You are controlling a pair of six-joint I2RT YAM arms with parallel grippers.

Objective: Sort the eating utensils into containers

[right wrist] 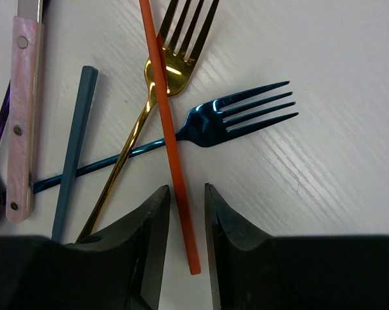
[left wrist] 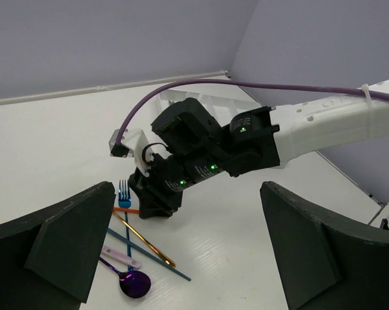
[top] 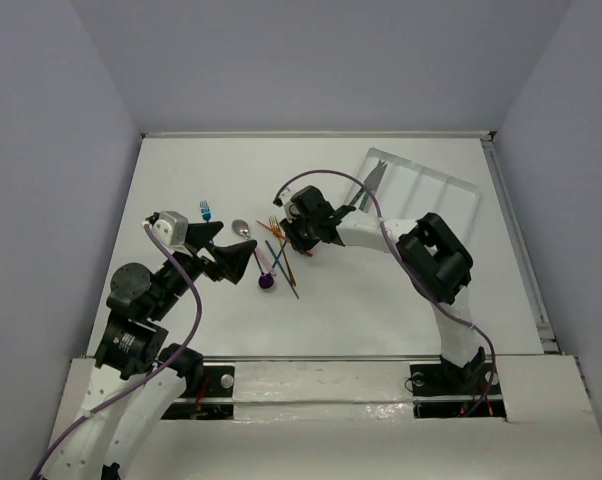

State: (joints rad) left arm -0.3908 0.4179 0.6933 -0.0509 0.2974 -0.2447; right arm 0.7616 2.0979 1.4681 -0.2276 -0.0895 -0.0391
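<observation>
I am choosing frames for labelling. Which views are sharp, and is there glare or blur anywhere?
Top view: even light, soft shadows, but the utensils are very small. Left wrist view: its own fingers are dark and soft-edged, while the right arm is sharp. Right wrist view: sharp, with a glare spot on the gold fork; the hand is dark, with little detail.

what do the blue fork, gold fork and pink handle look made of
The blue fork looks like metal with glossy blue coating: mirror glints on tines. The gold fork: probably gold-coated metal, bright reflections. The pink handle: pearly plastic or resin maybe, riveted.
</observation>
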